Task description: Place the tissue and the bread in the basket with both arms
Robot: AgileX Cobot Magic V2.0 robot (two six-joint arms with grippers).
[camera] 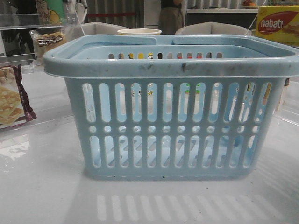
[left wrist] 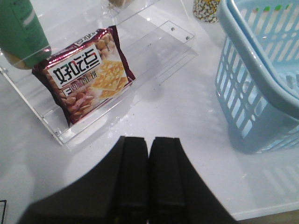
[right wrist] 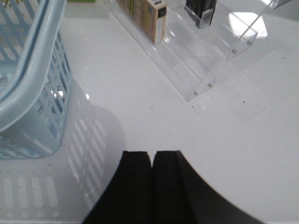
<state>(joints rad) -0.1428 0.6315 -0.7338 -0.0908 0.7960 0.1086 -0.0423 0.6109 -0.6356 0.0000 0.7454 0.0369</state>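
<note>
Front view: a light-blue plastic basket [camera: 173,112], with slotted and round-holed walls and a scuffed rim, stands upright on a glossy white table [camera: 42,196]; the slot pattern is mirrored in the sheen before it. At the far left, on a clear acrylic shelf [camera: 18,23], stands the bread packet [camera: 46,41], golden-brown with a dark label band, well apart from the basket. Below it lies a maroon-edged cracker bag [camera: 13,100]. Behind the basket are a cream cup rim [camera: 139,31], grey chair backs [camera: 212,28], a yellow-and-red Nabati box [camera: 279,24] and a person standing [camera: 170,16].

Left wrist view: the left gripper [left wrist: 148,179], fingers pressed together and holding nothing, hangs over bare table between the cracker bag [left wrist: 86,74], which leans in a clear acrylic rack [left wrist: 154,51], and the basket [left wrist: 261,79]. A green tube [left wrist: 21,30] stands beside the bag.

Right wrist view: the right gripper [right wrist: 152,186], likewise clenched and empty, hangs near the basket [right wrist: 32,79]. A tan carton [right wrist: 149,16] and a black item [right wrist: 201,9], too cropped to identify as the tissue, sit in another clear rack [right wrist: 219,60].
</note>
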